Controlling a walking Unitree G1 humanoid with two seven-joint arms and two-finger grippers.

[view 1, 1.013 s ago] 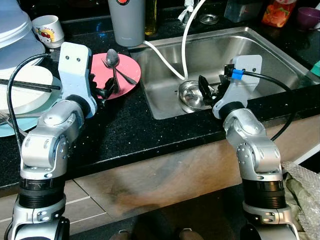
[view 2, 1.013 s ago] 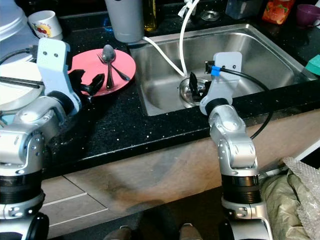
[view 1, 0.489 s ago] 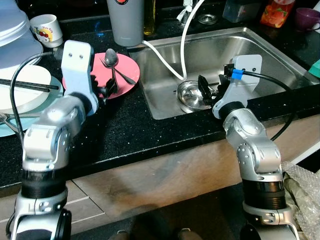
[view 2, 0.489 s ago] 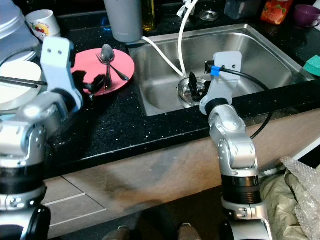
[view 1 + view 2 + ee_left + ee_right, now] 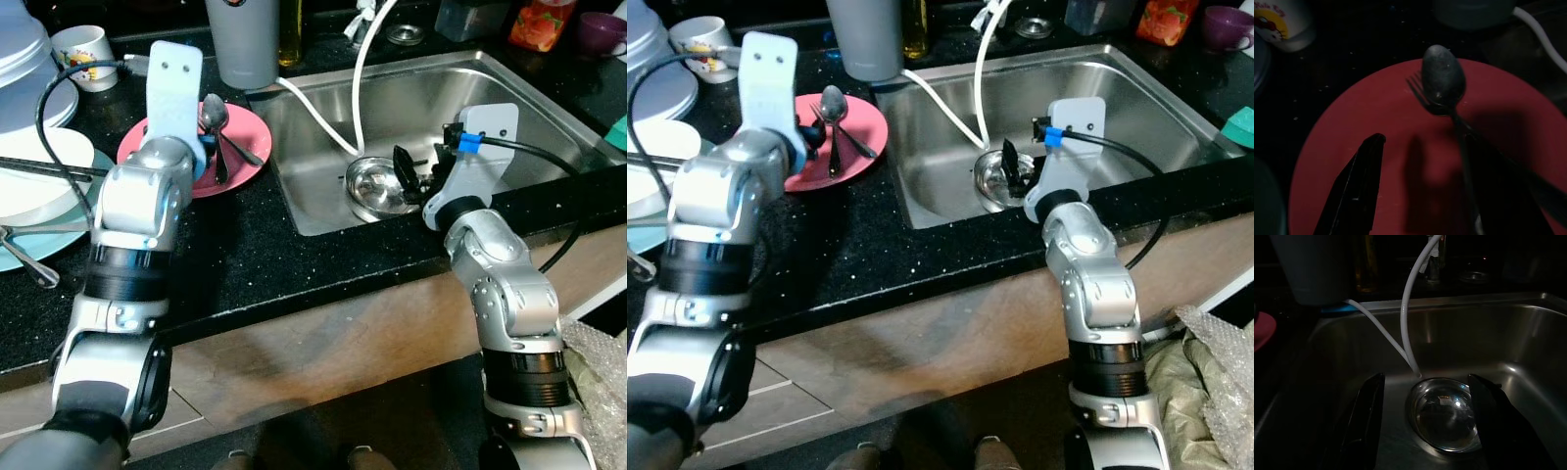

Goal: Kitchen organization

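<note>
While reaching: left pincer (image 5: pixel 1418 191) spread, spoon (image 5: pixel 1444 81) just ahead on red plate (image 5: pixel 1352 137).
Right pincer (image 5: pixel 1427 423): spread, bowl (image 5: pixel 1445 418) between fingers.
Next: likely close on spoon.

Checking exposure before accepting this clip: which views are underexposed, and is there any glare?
Left wrist view: dim, spoon on red plate readable. Right wrist view: dark, steel bowl in the sink shows glints. Eye views: well lit and sharp.

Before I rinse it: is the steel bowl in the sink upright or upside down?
Upright. The right wrist view looks into the bowl's hollow, shiny inside, rim on top. It sits on the sink floor between the right gripper's open fingers.
</note>
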